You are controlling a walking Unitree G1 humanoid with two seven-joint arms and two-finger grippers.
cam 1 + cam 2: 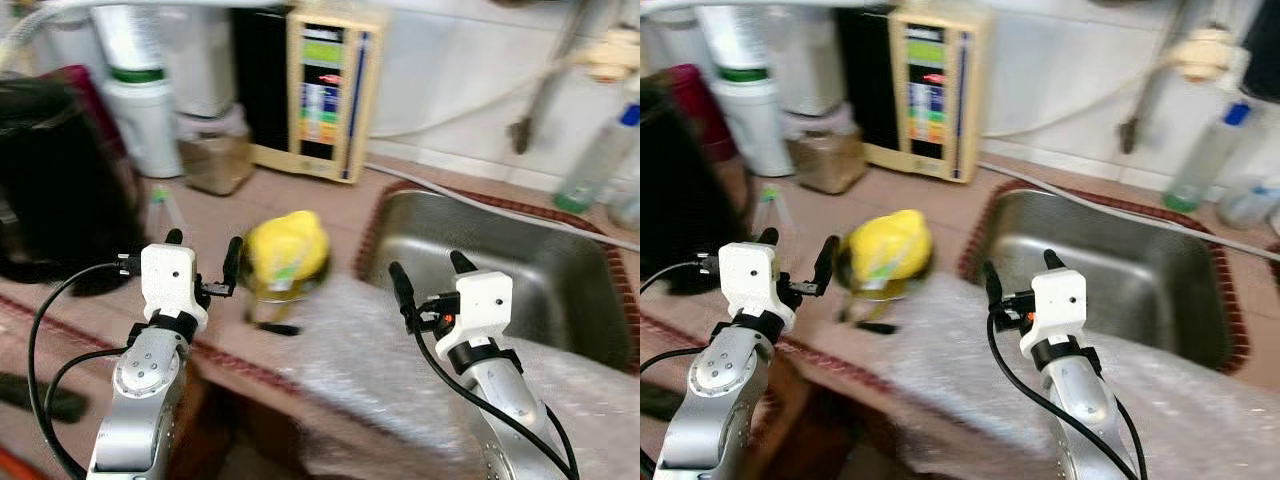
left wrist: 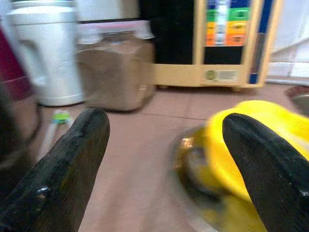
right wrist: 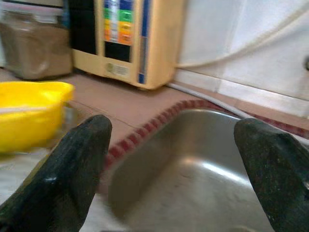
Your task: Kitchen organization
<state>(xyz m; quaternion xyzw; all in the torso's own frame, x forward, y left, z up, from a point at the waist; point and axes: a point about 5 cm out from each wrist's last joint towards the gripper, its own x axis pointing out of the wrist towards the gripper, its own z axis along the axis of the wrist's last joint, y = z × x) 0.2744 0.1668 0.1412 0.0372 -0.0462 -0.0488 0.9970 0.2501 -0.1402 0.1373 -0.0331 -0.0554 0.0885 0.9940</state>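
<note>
My left claw [image 1: 204, 262] hovered released just left of the yellow plastic container [image 1: 287, 252] on the tiled tabletop [image 1: 330, 205]; my right claw [image 1: 432, 272] hung released before the steel sink [image 1: 560, 290], right of it.

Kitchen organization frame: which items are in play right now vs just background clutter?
In play:
- yellow container, just beyond the open left gripper
- right gripper, open, over the sink's near edge
- sink

Background:
- brown-filled jar
- white jug
- beige wall unit
- clear bottle
- bubble wrap
</note>
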